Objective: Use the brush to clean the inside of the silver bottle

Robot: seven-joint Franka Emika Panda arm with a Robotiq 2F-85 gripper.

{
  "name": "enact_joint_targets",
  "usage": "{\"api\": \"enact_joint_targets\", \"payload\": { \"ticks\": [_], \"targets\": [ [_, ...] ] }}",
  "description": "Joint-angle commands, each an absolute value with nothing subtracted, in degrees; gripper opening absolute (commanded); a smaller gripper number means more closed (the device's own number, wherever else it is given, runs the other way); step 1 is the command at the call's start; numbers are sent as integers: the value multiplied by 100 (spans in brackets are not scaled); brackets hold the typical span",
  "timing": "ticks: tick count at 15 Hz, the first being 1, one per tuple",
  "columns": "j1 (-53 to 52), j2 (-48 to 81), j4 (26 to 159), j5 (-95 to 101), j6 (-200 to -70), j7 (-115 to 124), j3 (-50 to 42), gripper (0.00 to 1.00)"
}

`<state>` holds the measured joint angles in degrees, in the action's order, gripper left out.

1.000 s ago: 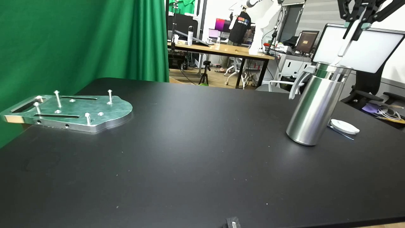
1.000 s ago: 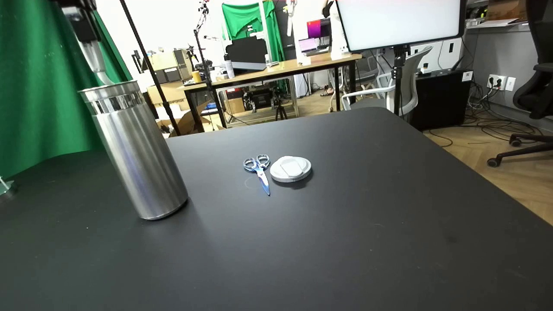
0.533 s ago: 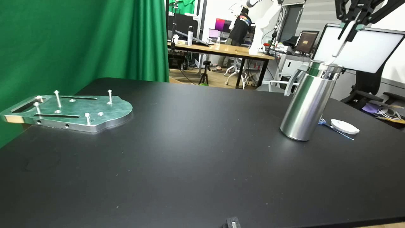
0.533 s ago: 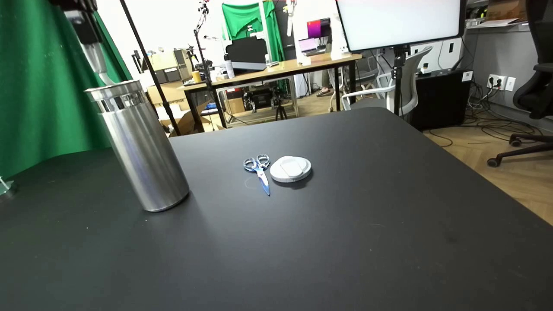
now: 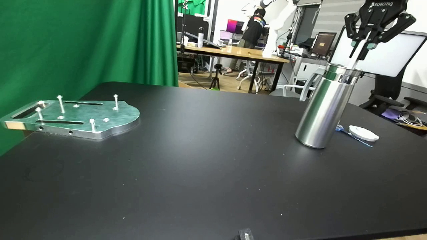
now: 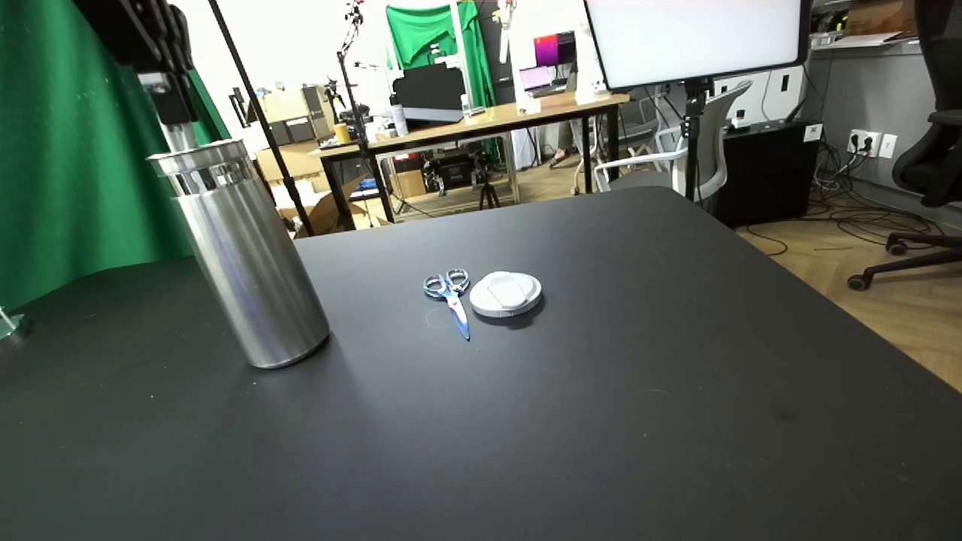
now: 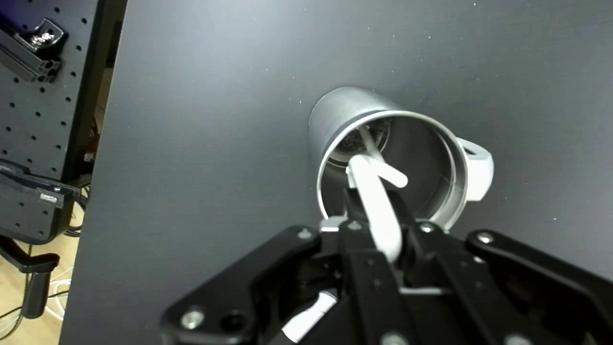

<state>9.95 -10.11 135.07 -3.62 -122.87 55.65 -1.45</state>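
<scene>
- The black desk (image 5: 186,166) filled most of the foreground in both exterior views.
- A pegged metal plate (image 5: 83,113) lay at the 9 o'clock side of the desk in an exterior view, well apart from the work.
- The silver bottle (image 5: 325,110), open and mouth up, stood on the desk; its lean in the exterior views was judged the lens's doing.
- In an exterior view the lone hand (image 5: 356,56) hung just above the rim, the bottle's body at 7 o'clock from it, and pinched the brush (image 7: 377,206); in the wrist view the mouth opened toward the camera.
- The brush, pale and stick-thin, ran from that pinch down through the mouth, passing the 11 o'clock side of the opening in the wrist view; no bristles could be made out. Its long axis lay nearly in line with the bottle's in both exterior views, the relation on which the next stroke seemed to turn: travel along that line would probably scrub, while a sideways push risked shoving the bottle.
- A round white disc (image 6: 505,293) lay on the desk at 3 o'clock from the bottle in an exterior view.
- Scissors (image 6: 452,299) lay just beside the disc, at its 9 o'clock.
</scene>
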Motion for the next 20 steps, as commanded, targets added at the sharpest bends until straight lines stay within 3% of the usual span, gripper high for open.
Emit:
{"api": "enact_joint_targets", "payload": {
  "ticks": [1, 20],
  "targets": [
    [925, -859, 13460, -397, -12320, 5645, -226, 4],
    [992, -2021, 13318, -431, -11839, 5545, -172, 4]
  ]
}}
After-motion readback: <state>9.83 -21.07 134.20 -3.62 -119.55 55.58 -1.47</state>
